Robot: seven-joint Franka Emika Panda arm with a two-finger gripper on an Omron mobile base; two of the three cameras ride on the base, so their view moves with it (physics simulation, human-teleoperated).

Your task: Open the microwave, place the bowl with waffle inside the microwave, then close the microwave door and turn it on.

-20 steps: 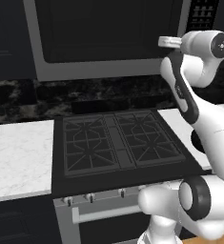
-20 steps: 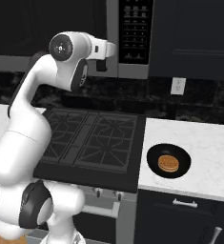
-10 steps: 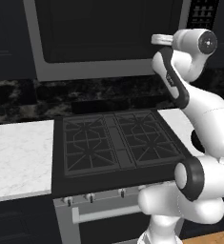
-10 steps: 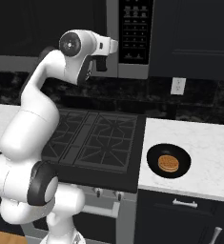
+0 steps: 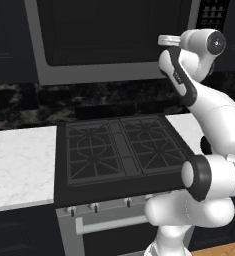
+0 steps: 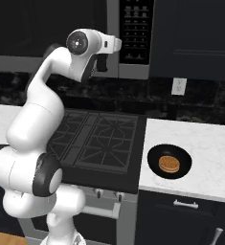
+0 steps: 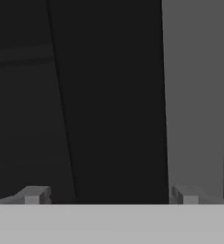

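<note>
The microwave (image 5: 114, 40) hangs above the gas stove (image 5: 121, 150), its door (image 7: 113, 95) shut, dark glass filling most of the frame and the keypad strip (image 6: 137, 28) at its right. My gripper (image 7: 111, 196) sits high, close before that door near its right edge, fingers spread wide and holding nothing. Well apart, the black bowl (image 6: 169, 161) rests on the white marble counter (image 6: 205, 148) right of the stove, the waffle (image 6: 169, 164) inside it.
</note>
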